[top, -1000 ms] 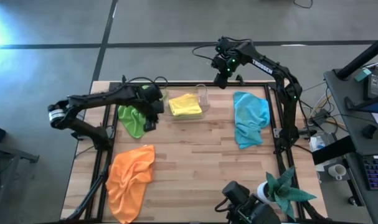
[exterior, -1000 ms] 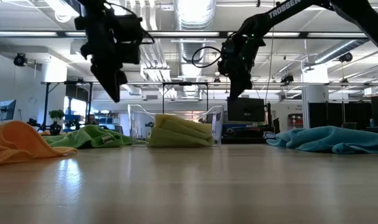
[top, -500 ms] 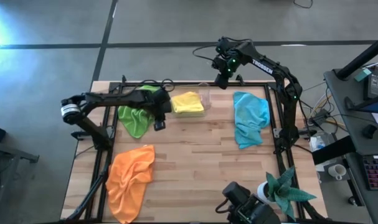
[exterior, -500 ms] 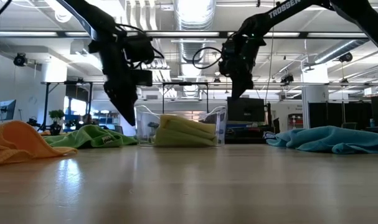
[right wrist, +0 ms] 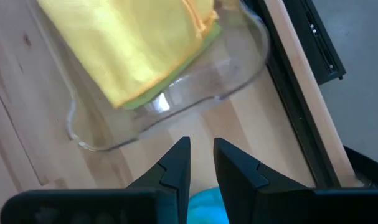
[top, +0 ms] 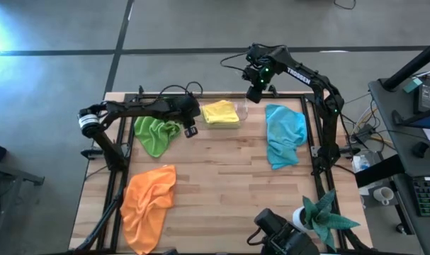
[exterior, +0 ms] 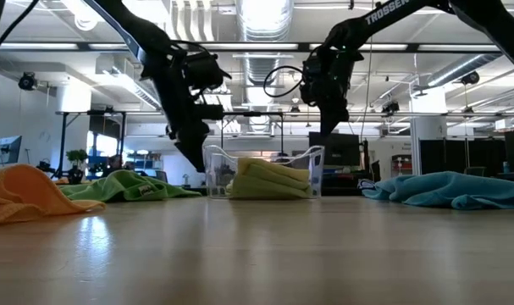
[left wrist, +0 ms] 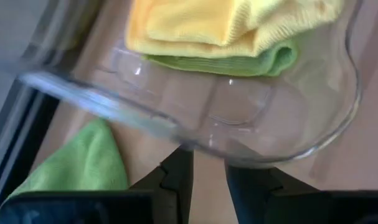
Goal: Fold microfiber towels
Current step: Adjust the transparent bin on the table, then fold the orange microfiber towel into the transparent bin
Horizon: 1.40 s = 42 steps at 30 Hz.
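Observation:
A clear plastic bin (top: 237,113) stands on the table at the far middle. It holds a folded yellow towel (top: 220,113) on top of a folded lime green one (left wrist: 263,61). My left gripper (top: 190,132) is low at the bin's left wall, with only a narrow gap between its fingers and nothing in it. My right gripper (top: 256,91) hangs in the air over the bin's far right corner, also narrowly open and holding nothing. A crumpled lime green towel (top: 154,136), an orange towel (top: 149,205) and a light blue towel (top: 284,134) lie loose on the wood. My left gripper meets the outside of the bin's left wall (left wrist: 201,144) with its fingertips (left wrist: 181,163), slanting down from the table's left. The bin stands upright with its bottom on the table. Whether the wall sits between the fingers or only against them, I cannot tell.
A teal spiky plant in a white pot (top: 324,216) stands at the near right corner. Black frame rails run along the table's left and right edges (top: 315,134). Bare wood lies in the middle and near middle (top: 222,191).
My left gripper has moved toward the table's right edge and down, tipping more steeply. The bin with its folded towels has slid along the table toward the right edge, staying upright. The loose towels have stayed where they were.

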Tool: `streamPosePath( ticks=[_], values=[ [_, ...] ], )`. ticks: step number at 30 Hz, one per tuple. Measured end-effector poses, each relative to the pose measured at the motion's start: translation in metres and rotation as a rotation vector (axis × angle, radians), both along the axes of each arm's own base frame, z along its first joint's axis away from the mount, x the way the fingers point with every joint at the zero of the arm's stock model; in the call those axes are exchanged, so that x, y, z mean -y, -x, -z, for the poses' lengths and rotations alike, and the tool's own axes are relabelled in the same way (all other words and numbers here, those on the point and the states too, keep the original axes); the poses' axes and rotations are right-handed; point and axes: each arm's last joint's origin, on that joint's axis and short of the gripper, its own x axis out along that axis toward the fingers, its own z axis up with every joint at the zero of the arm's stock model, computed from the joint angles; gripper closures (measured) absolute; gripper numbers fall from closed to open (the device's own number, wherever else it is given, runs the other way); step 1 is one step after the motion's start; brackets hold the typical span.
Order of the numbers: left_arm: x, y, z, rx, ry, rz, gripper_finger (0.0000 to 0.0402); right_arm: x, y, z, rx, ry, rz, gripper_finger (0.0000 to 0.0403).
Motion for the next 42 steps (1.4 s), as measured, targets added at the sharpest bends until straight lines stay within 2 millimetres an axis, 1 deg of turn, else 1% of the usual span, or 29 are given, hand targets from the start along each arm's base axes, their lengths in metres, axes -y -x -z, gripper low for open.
streamPosePath(
  ticks=[3,7,10,13,18,23,26,30,34,38,42],
  values=[
    [-0.007,0.001,-0.003,0.032,-0.014,-0.051,0.0327,-0.001,0.001,0.0,-0.005,-0.006,0.001,0.0335],
    [-0.015,0.004,-0.004,0.028,-0.054,-0.1,0.0327,-0.002,0.002,-0.001,-0.015,-0.016,0.001,0.0335],
    [-0.017,0.006,-0.003,0.021,-0.054,-0.11,0.0327,-0.004,0.004,-0.001,-0.03,-0.031,0.003,0.0335],
    [-0.014,0.01,-0.006,-0.003,-0.039,-0.108,0.0327,-0.008,0.006,-0.006,-0.038,-0.043,0.014,0.0335],
    [-0.002,0.024,-0.018,-0.057,-0.003,-0.109,0.0327,-0.022,0.01,-0.027,-0.006,-0.014,0.003,0.0335],
    [0.016,0.041,-0.036,-0.044,0.063,-0.199,0.0327,-0.043,0.01,-0.05,0.041,0.018,0.01,0.0335],
    [0.03,0.05,-0.044,-0.049,0.08,-0.192,0.0327,-0.057,0.011,-0.064,0.07,0.033,0.011,0.0335],
    [0.048,0.058,-0.052,-0.031,0.098,-0.142,0.0326,-0.081,0.01,-0.078,0.104,0.037,0.013,0.0335],
    [0.065,0.061,-0.059,0.027,0.14,-0.142,0.0326,-0.108,0.008,-0.085,0.125,0.02,0.022,0.0335],
    [0.083,0.066,-0.058,0.058,0.198,-0.11,0.0326,-0.135,0.004,-0.087,0.165,0.013,0.006,0.0335],
    [0.1,0.076,-0.046,0.041,0.269,-0.083,0.0326,-0.159,-0.001,-0.085,0.204,-0.005,0.012,0.0335]
  ],
)
